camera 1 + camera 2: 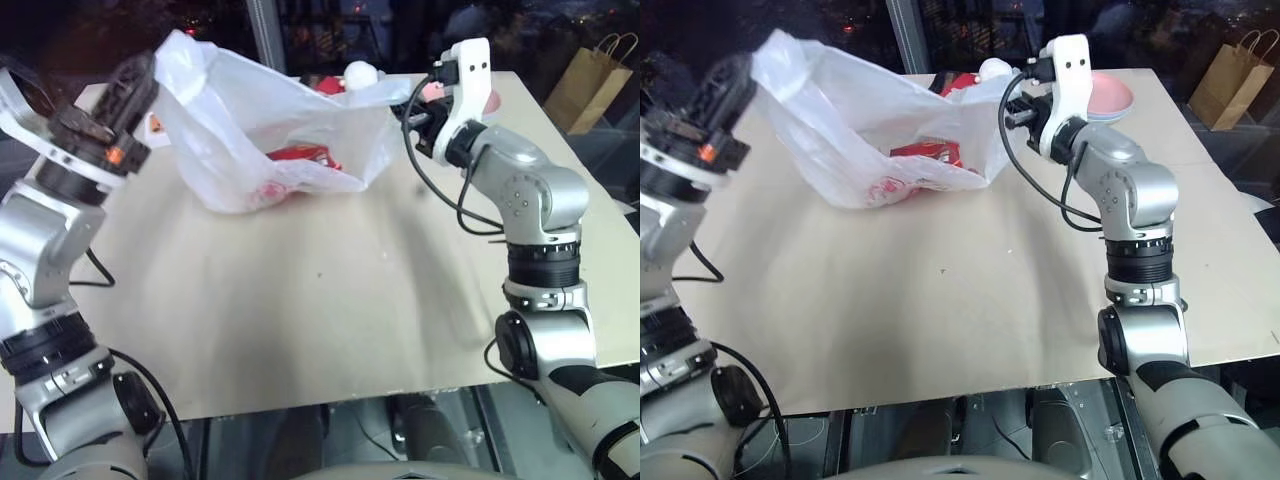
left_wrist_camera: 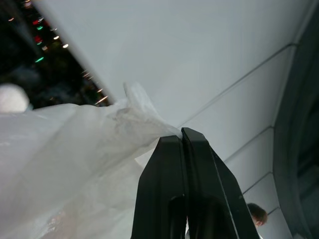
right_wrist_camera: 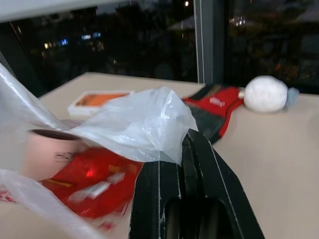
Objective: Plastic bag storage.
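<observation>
The plastic bag (image 1: 270,120), thin, white and crinkled, hangs stretched between my two grippers, its bottom resting on the table (image 1: 300,330). At the bag's left top corner my left gripper (image 2: 182,135) is shut on a bunched edge of the bag. My right gripper (image 3: 185,142) pinches the bag's right edge, fingers shut on the film. Through the plastic a red snack packet (image 1: 305,155) shows, and a pale cup (image 3: 47,152) lies beside it inside the bag.
Behind the bag on the table lie a white ball (image 3: 265,93), a red and black packet (image 3: 214,107) and an orange-topped box (image 3: 97,99). A pink bowl (image 1: 1110,95) sits at the far right. A brown paper bag (image 1: 590,80) stands beyond the table's right corner.
</observation>
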